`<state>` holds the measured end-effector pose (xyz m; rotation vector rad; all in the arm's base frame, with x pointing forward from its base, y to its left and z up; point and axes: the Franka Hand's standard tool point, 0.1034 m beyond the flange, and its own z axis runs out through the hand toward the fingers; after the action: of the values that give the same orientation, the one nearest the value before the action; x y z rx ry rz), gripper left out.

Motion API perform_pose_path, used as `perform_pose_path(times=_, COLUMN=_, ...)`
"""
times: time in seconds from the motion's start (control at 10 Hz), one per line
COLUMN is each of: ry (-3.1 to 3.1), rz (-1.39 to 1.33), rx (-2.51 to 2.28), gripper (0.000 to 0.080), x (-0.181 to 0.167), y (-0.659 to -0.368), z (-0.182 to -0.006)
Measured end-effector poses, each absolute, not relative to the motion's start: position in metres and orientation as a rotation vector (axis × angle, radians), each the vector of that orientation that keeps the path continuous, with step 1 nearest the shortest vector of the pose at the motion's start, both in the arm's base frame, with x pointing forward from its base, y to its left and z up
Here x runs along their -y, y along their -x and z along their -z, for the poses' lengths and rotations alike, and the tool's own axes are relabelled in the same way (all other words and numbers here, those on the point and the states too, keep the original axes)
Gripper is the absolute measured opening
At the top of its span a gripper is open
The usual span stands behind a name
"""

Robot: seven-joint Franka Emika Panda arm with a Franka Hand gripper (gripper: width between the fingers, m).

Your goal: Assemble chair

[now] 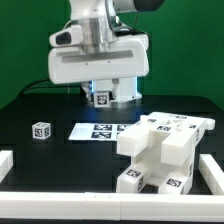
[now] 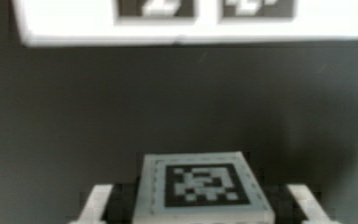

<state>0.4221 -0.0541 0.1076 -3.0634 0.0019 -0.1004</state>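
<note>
Gripper (image 2: 202,203) was narrow and closed on a small tagged piece (image 2: 201,182). We saw a finger (image 2: 101,203) at each side, w/ the tag facing the wrist cam. In the ext. view that piece sat under the arm, beyond the marker board (image 1: 78,131); it cleared the black table (image 1: 40,105). The part-built chair (image 1: 165,150), several tagged blocks joined, stood at the ext. view's right, just beside the board. A loose tagged cube (image 1: 40,130) sat well apart, at the ext. view's left. Low white rails (image 1: 100,207) edged the table, and the loose cube and the held piece were beyond their open far end.
</note>
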Motion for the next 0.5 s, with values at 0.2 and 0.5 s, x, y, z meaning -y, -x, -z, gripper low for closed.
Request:
perform_pose_path(times=0.2, ry=3.059, rz=0.085, rx=-0.022, gripper=0.0275, x=0.053, y=-0.417, z=-0.100)
perform_pose_path(times=0.5, ry=2.909, rz=-0.062, rx=-0.511, gripper=0.0275, x=0.081, y=-0.424, z=-0.049)
